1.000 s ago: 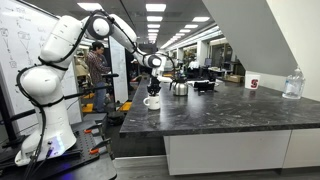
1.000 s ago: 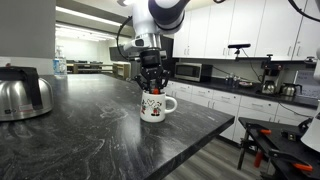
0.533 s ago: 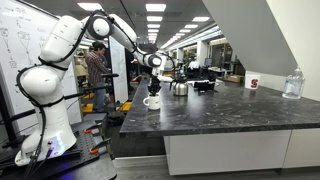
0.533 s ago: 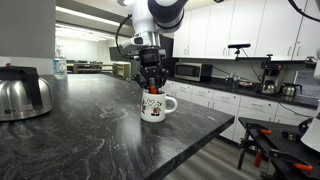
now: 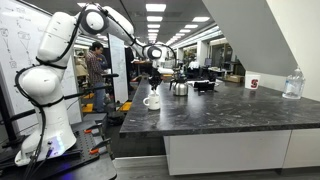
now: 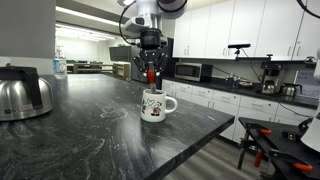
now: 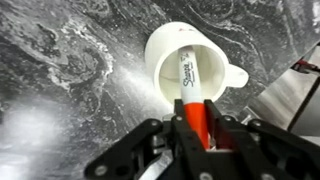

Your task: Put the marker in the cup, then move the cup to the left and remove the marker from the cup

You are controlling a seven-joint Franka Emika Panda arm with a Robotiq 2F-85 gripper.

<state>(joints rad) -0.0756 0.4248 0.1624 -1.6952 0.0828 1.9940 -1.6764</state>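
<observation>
Change: the gripper (image 6: 150,68) has risen from the mug's mouth and now hangs above the mug.
Grip: fingers pinch the marker (image 7: 192,95) by its red barrel, pale end pointing down.
Marker: partly out of the mug (image 6: 155,105), its lower end still inside the opening.
Task reading: the removal step looks nearly done; the marker likely just needs lifting clear and setting down.
Surface: dark marbled countertop (image 6: 90,130); the mug stands upright near its edge, and a metal kettle (image 6: 22,92) is well apart.
Room: open lab-kitchen with ceiling lights, white cabinets, and a person (image 5: 97,65) behind.
</observation>
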